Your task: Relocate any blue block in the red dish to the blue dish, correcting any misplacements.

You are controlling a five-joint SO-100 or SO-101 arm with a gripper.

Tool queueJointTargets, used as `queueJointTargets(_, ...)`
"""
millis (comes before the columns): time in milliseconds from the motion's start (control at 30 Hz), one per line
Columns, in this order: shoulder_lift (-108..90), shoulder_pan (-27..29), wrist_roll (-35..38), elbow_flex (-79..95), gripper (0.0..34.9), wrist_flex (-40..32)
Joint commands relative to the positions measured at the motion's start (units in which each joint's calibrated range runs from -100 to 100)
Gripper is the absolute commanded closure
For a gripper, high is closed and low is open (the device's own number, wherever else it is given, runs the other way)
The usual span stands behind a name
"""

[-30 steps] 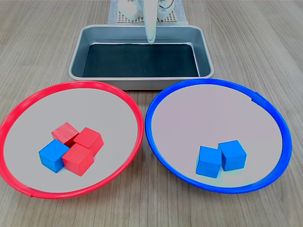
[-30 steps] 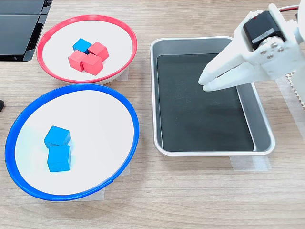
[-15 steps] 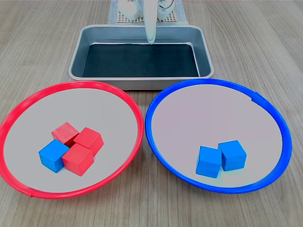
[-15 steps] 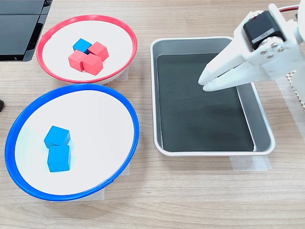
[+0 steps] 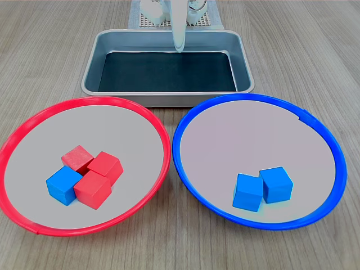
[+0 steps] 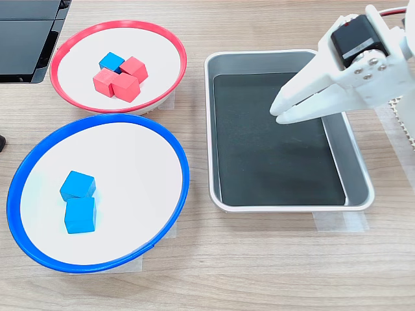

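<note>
One blue block (image 5: 63,184) (image 6: 111,61) lies in the red dish (image 5: 101,101) (image 6: 117,24), pressed against three red cubes (image 5: 93,189) (image 6: 126,87). In the blue dish (image 5: 259,98) (image 6: 97,120) two more blue cubes (image 5: 248,192) (image 6: 78,185) sit side by side. My white gripper (image 6: 277,113) hangs over the metal tray, far from both dishes, shut with nothing between its fingers. The first exterior view shows it only as a thin white tip (image 5: 179,45) above the tray's far end.
A rectangular metal tray (image 5: 169,99) (image 6: 285,207) with a dark bottom stands behind the dishes, holding nothing. The arm's white perforated base (image 5: 169,19) is behind the tray. A black object (image 6: 26,39) lies at the second exterior view's top left.
</note>
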Motion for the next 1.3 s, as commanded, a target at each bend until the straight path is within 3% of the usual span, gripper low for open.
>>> queueJointTargets(0,-0.1,0.2,-0.2,-0.2,34.6,0.1)
queueJointTargets(233,-0.1,0.2,-0.2,-0.2,29.1,0.1)
queueJointTargets(333,-0.1,0.2,-0.2,-0.2,30.5,0.1)
queueJointTargets(400,-0.1,0.2,-0.2,-0.2,34.6,0.1)
queueJointTargets(833,2.6,0.3,0.1,-2.4,34.6,-0.5)
queueJointTargets(1000,14.9,-0.1,1.0,-14.9,34.6,-2.3)
queueJointTargets(1267,51.0,1.4,7.3,-46.1,34.6,-7.1)
